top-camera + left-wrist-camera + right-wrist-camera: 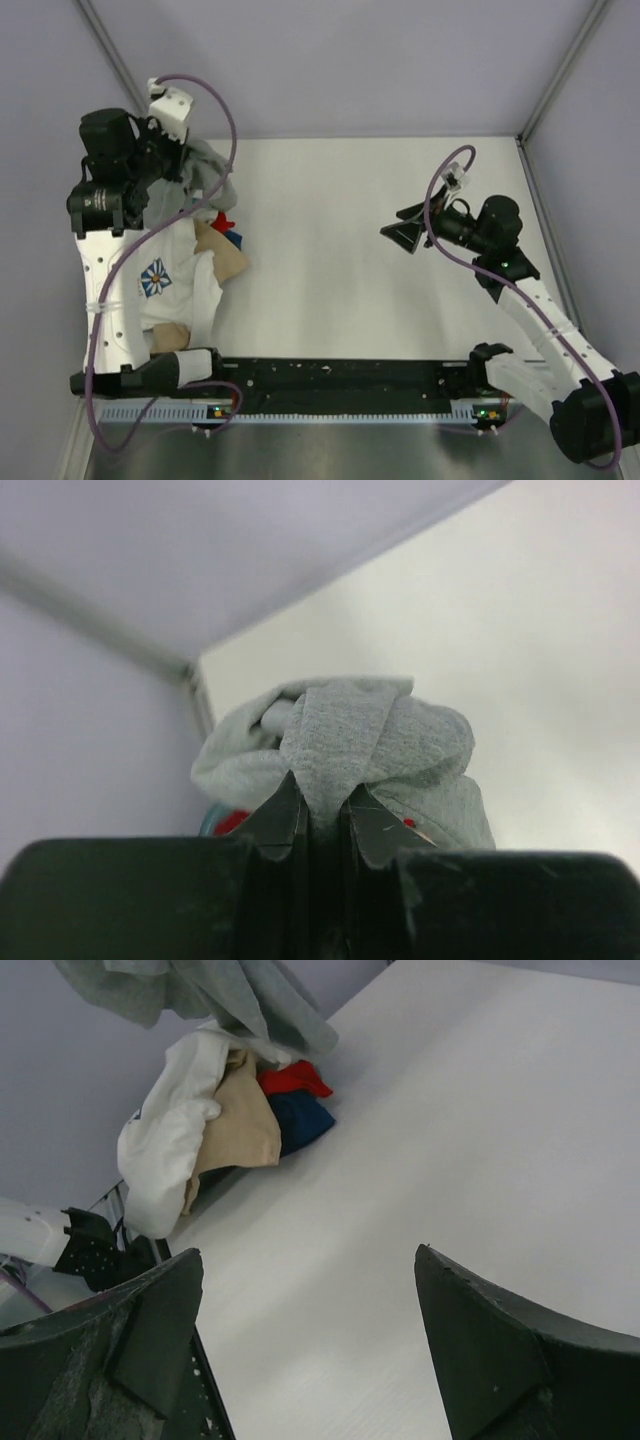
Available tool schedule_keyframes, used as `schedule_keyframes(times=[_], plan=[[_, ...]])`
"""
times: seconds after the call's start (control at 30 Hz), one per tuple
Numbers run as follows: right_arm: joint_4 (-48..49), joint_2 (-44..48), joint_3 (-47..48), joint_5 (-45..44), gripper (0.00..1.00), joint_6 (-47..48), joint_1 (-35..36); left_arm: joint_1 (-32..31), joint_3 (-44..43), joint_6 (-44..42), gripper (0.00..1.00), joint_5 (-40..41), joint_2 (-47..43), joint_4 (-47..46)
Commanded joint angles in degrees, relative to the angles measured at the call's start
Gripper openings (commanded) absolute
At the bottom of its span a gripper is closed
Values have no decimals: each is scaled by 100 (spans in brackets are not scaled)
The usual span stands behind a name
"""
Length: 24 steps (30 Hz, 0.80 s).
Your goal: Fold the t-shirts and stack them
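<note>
Closed tight on a fold of the grey t-shirt (340, 730) are the jaws of the left gripper (320, 798). The left wrist view shows this pinch clearly, with the cloth bunched in a soft lump just beyond the fingertips. In the top view the pinch itself cannot be seen, but the grey cloth hangs at the far left corner of the table (380, 300), lifted above the other shirts. The jaws of the right gripper (305, 1255) stand wide apart and hold nothing. It hovers over the bare right part of the table, well apart from the clothes.

I count five t-shirts and two grippers. Besides the grey one, four lie in a heap at the left side: a white t-shirt (190, 290), a tan t-shirt (228, 258), a red t-shirt (221, 219) and a blue t-shirt (236, 238). Only the top view shows the blue-white flower print on the white one. The right wrist view shows the heap from the side: white crumpled over tan, and red and blue small under the hanging grey edge. A second tan patch shows at the near left, beside the white cloth; whether it belongs to the same shirt I cannot tell.
</note>
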<state>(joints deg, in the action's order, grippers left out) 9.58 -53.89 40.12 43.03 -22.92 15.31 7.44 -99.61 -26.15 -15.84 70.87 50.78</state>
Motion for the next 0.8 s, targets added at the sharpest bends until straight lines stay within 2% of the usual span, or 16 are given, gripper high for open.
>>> schedule_keyframes(times=[0.0, 0.07, 0.13, 0.23, 0.3, 0.37, 0.43, 0.5, 0.57, 0.63, 0.7, 0.77], plan=[[114, -113, 689, 66, 85, 24, 104, -1645, -1383, 268, 0, -912, 417, -52], [-78, -183, 883, -135, 87, 67, 86, -2201, -1605, 321, 0, -1550, 751, 89], [-456, -262, 998, -749, 88, 191, -53, -2562, -1588, 374, 0, -2132, 1024, 107], [-624, -324, 928, -998, 87, -80, -562, -3019, -1561, 418, 1, -2326, 1411, 133], [-860, -324, 954, -1269, 87, -99, -774, -3038, -1448, 418, 1, -2696, 1561, 37], [-1666, -376, 1146, -1926, 85, 251, -784, -3012, -1229, 313, 2, -2540, 1657, -51], [-2309, -543, 1305, -2603, 83, 559, -784, -2915, -563, -370, 7, -2312, 1772, -86], [-2653, -710, 1306, -3079, 81, 692, -775, -2863, 228, -1195, 30, -1952, 1877, -156], [-2856, -894, 1253, -3230, 78, 718, -784, -2723, 1054, -1305, 62, -1426, 1974, -602], [-3006, -1105, 1200, -3291, 75, 657, -706, -2433, 1426, -1060, 95, -932, 2079, -1086], [-3146, -1307, 1235, -3458, 72, 604, -469, -2056, 1331, -814, 99, -1130, 2159, -1010], [-3296, -1509, 1296, -3590, 69, 787, 162, -1748, 1138, -568, 99, -1404, 2142, -712]])
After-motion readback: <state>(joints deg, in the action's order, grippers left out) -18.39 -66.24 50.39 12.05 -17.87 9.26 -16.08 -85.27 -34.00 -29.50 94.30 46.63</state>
